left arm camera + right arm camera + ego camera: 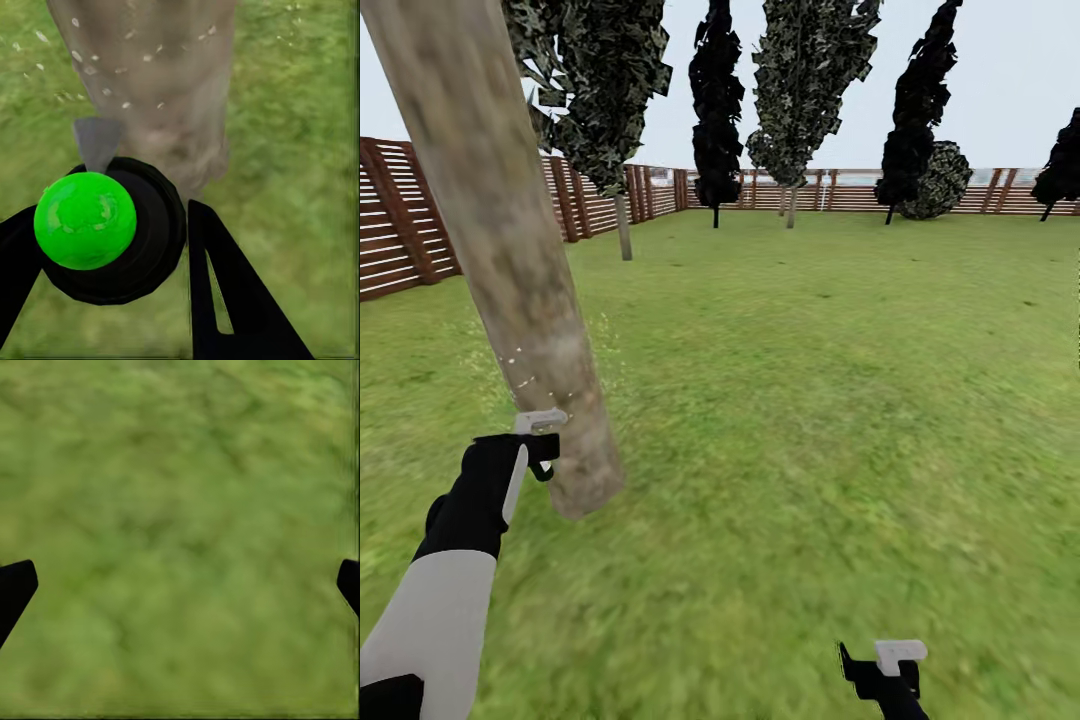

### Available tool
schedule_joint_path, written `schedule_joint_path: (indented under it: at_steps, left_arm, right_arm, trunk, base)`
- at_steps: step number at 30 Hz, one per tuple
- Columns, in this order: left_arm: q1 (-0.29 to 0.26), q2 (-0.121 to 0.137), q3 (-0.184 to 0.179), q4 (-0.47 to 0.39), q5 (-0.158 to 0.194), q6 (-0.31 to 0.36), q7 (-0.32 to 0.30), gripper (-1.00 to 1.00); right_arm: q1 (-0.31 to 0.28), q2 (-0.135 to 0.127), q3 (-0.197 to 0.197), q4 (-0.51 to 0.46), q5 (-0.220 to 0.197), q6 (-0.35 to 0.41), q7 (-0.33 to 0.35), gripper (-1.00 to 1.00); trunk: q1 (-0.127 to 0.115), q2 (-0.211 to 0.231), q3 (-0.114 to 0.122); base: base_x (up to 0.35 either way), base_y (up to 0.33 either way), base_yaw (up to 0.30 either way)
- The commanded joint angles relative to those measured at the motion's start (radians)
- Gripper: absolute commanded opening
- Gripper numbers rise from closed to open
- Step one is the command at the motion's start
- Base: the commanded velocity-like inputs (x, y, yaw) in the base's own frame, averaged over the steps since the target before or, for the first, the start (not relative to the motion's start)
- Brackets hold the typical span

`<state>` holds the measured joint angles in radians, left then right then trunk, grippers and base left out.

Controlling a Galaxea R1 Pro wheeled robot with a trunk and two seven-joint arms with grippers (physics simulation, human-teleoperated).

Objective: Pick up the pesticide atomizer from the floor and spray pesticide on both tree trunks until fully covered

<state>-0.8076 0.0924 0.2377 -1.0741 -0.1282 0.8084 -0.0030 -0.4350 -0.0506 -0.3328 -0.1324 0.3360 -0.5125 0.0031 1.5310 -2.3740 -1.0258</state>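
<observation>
The pesticide atomizer (86, 221), a black round body with a bright green ball on top and a grey nozzle, sits between the fingers of my left gripper (112, 225), which is shut on it. Its nozzle points at the thick pale mottled tree trunk (150, 82) just ahead, where white droplets speckle the bark. In the head view my left gripper (536, 447) is right beside that trunk (510, 250), low and near its base. My right gripper (882, 668) hangs open over grass (180, 510), holding nothing. A second pale trunk (623, 228) stands farther back.
Green lawn (840, 400) stretches ahead and to the right. A brown slatted fence (400, 215) runs along the left and the far side. Several dark thin-stemmed trees (716, 110) stand along the far fence.
</observation>
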Motion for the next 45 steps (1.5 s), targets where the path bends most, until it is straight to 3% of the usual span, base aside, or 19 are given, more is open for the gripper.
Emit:
schedule_joint_path:
  at_steps: [1, 4, 7, 14, 33, 45]
  left_arm:
    - [-0.003, 0.0, 0.0, -0.015, -0.001, 0.0, 0.0, -1.0]
    - [-0.008, -0.001, -0.001, -0.091, 0.001, 0.092, 0.001, -1.0]
    - [-0.01, -0.002, -0.001, -0.14, -0.001, 0.125, 0.003, -1.0]
    - [-0.003, -0.003, -0.001, -0.147, -0.001, 0.127, 0.002, -1.0]
    - [0.001, -0.014, -0.002, -0.146, -0.005, 0.126, 0.005, -1.0]
    - [0.001, -0.013, -0.002, -0.145, -0.007, 0.126, 0.005, -1.0]
  right_arm:
    - [0.0, 0.0, 0.0, 0.0, 0.0, 0.0, 0.0, 1.0]
    - [0.0, 0.0, 0.0, 0.0, 0.0, 0.0, 0.0, 1.0]
    - [0.0, 0.001, 0.0, 0.0, 0.0, 0.0, 0.0, 1.0]
    - [0.0, 0.001, 0.0, 0.0, 0.0, 0.0, 0.0, 1.0]
    - [0.0, 0.002, 0.0, 0.0, 0.001, 0.0, 0.0, 1.0]
    - [0.0, 0.002, 0.0, 0.0, 0.002, 0.0, 0.001, 1.0]
  trunk:
    - [0.0, 0.0, 0.0]
    - [0.0, 0.0, 0.0]
    - [0.0, 0.0, 0.0]
    - [0.0, 0.0, 0.0]
    - [0.0, 0.0, 0.0]
    - [0.0, 0.0, 0.0]
  base:
    - [-0.173, -0.26, 0.0]
    - [-0.174, -0.259, 0.055]
    - [-0.173, -0.259, 0.224]
    - [0.046, -0.253, 0.259]
    - [0.214, -0.211, 0.012]
    - [0.197, -0.214, 0.255]
